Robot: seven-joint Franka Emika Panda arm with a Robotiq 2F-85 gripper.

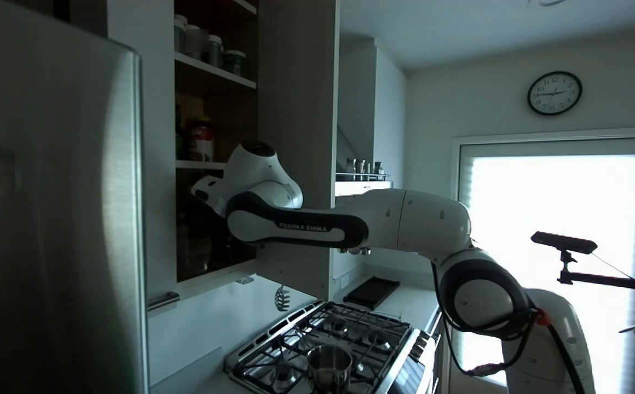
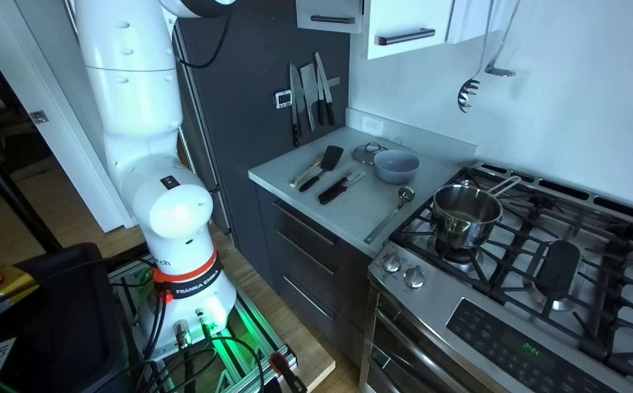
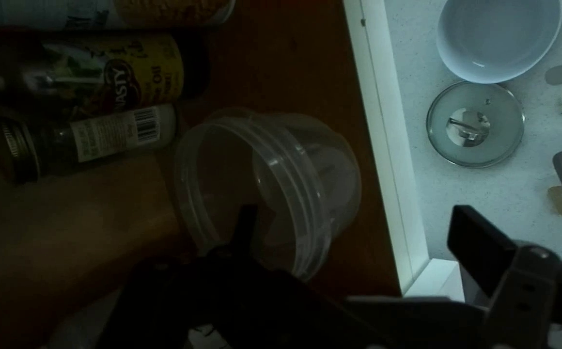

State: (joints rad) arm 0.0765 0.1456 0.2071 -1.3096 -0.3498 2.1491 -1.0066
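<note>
In the wrist view my gripper (image 3: 354,208) stands open with its jaws wide apart. One dark finger (image 3: 246,225) overlaps the mouth of a clear plastic container (image 3: 312,189); whether it is inside the mouth, touching it or just in front, I cannot tell. Beyond the shelf's pale front edge (image 3: 382,140), the other finger (image 3: 479,237) shows against the counter below. The container sits on a dark wooden shelf, its mouth facing the same way as the bottle caps. A bottle with a yellow label (image 3: 138,72) and a slimmer jar (image 3: 116,133) stand beside it. An exterior view shows the arm's wrist (image 1: 263,180) at the cabinet, the gripper hidden.
An open cabinet door (image 1: 295,109) stands alongside the arm, and a fridge (image 1: 55,219) is on the opposite side. Jars (image 1: 201,142) fill higher shelves. Below are a bowl (image 3: 501,39), a glass lid (image 3: 496,135) and a stove with a pot (image 2: 461,221).
</note>
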